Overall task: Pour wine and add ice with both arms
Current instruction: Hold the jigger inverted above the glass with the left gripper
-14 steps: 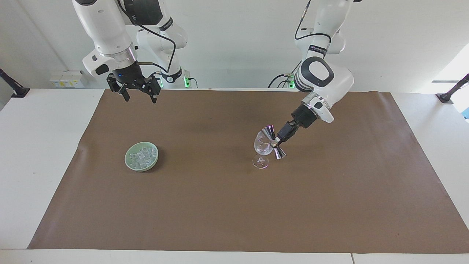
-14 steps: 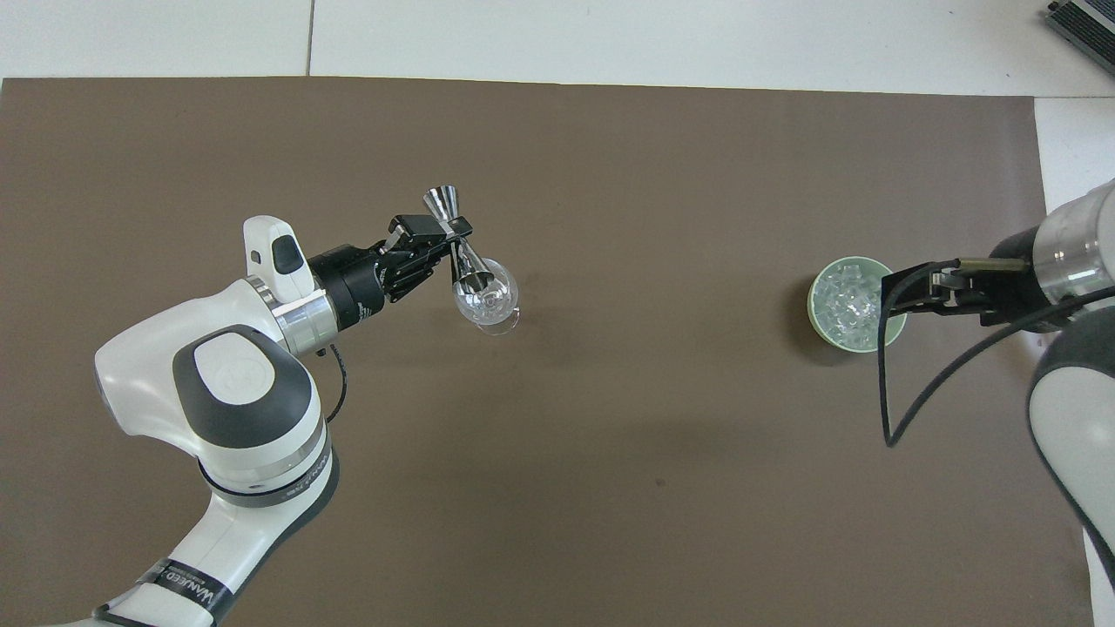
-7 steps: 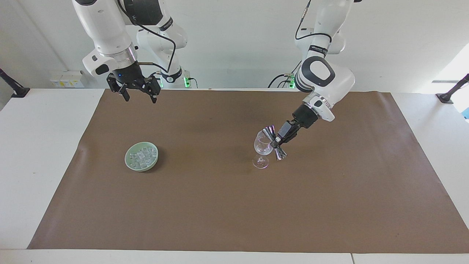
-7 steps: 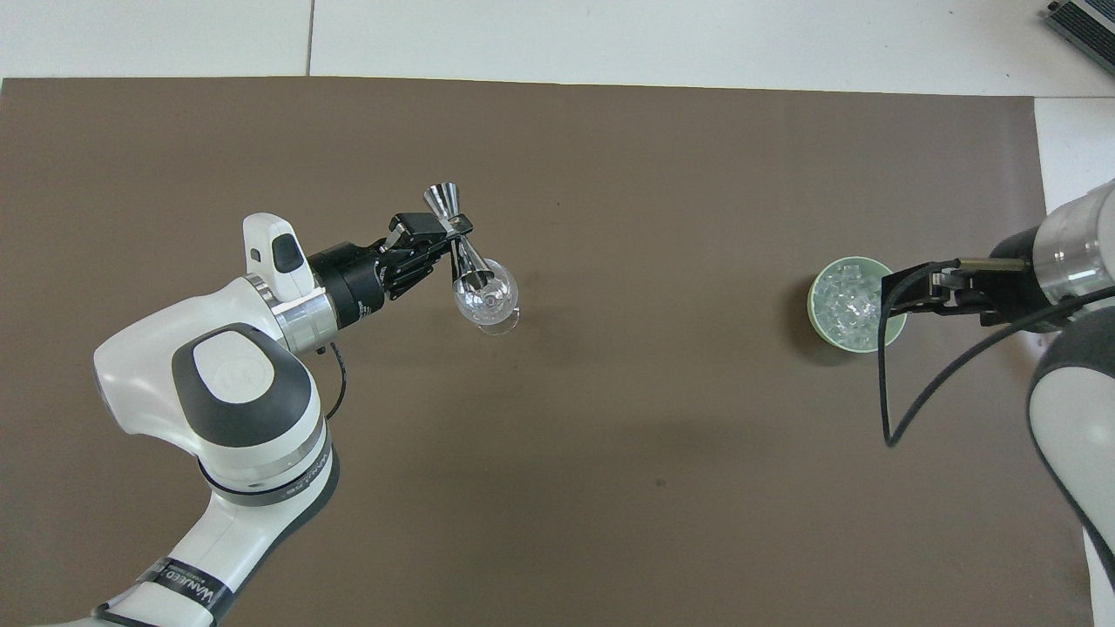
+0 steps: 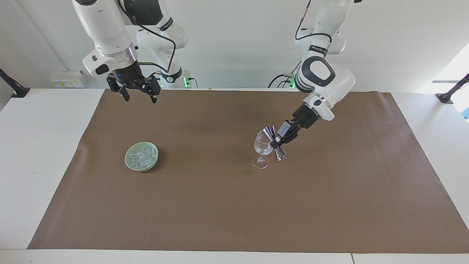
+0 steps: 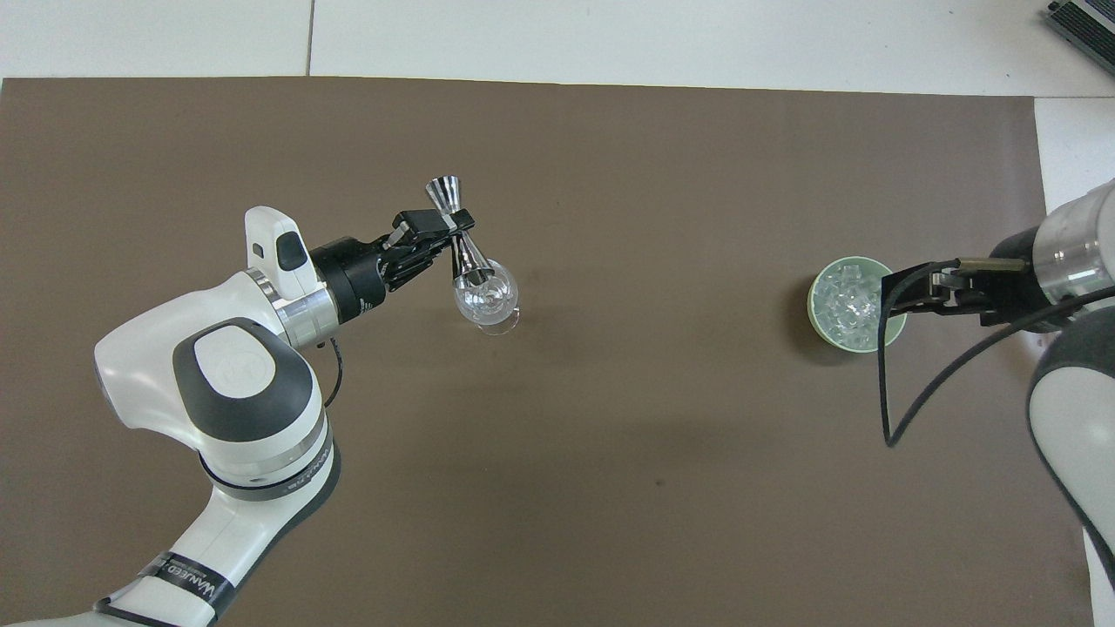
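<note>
Left gripper (image 5: 276, 140) clamped on the waist of a silver jigger (image 5: 275, 144), tipped with one cone's mouth over the rim of the wine glass (image 5: 262, 148). Compared with a second ago, wrist almost still, jigger angle barely altered in the overhead view (image 6: 459, 228), lower cone at the glass bowl (image 6: 488, 301) as before. Probably the tail of the pour or the start of lifting away; no liquid stream discernible, and hard to say whether the clear glints in the bowl are liquid or only reflections. Right gripper (image 5: 138, 96) released, fingers spread, hanging high over the brown mat (image 5: 234, 205), waiting, unchanged. Ice (image 5: 141, 156) heaped in the green bowl (image 5: 128, 161), toward the right arm's end of the table, well apart from the glass, untouched. Ice step judged not yet begun.
</note>
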Tool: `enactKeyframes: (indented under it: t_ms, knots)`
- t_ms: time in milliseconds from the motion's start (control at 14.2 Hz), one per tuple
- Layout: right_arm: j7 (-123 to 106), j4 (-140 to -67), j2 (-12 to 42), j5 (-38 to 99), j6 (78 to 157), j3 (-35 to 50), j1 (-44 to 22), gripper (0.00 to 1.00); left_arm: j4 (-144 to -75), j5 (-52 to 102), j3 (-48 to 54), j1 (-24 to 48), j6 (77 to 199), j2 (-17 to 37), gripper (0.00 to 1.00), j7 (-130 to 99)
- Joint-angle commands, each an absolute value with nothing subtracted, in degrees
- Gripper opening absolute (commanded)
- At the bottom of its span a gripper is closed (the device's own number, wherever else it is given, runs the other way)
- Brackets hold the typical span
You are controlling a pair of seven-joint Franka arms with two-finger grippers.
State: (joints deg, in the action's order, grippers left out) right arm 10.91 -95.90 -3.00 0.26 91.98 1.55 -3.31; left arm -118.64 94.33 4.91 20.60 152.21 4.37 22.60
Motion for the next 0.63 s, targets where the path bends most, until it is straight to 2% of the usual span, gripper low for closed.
enactKeyframes:
  t_ms: [0, 561]
  knots:
    - [9.23, -96.24, -3.52, 1.58, 91.05, 1.93, -2.29, 1.00, -117.33, 93.96, 4.57, 21.45, 153.19, 5.01, 0.00, 23.20]
    - [9.23, -96.24, -3.52, 1.58, 91.05, 1.93, -2.29, 1.00, -116.89, 94.39, 4.57, 21.01, 153.02, 4.92, 0.00, 21.63]
